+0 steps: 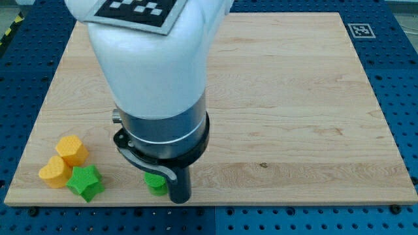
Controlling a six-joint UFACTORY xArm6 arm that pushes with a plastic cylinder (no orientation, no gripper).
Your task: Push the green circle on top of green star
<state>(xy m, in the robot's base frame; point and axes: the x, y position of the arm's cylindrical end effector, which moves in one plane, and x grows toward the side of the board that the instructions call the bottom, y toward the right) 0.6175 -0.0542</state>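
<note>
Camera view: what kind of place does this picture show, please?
Probably a robotics lab bench. A wooden board lies on a blue perforated table, with a printed marker at its corner. My tip sits just right of the green circle, near the green star.

Two yellow blocks [62, 160], wooden board [294, 98]

You see my tip [179, 198] touching the green circle's [155, 183] right; the green star [85, 182] lies left on the desk [294, 117].
</note>
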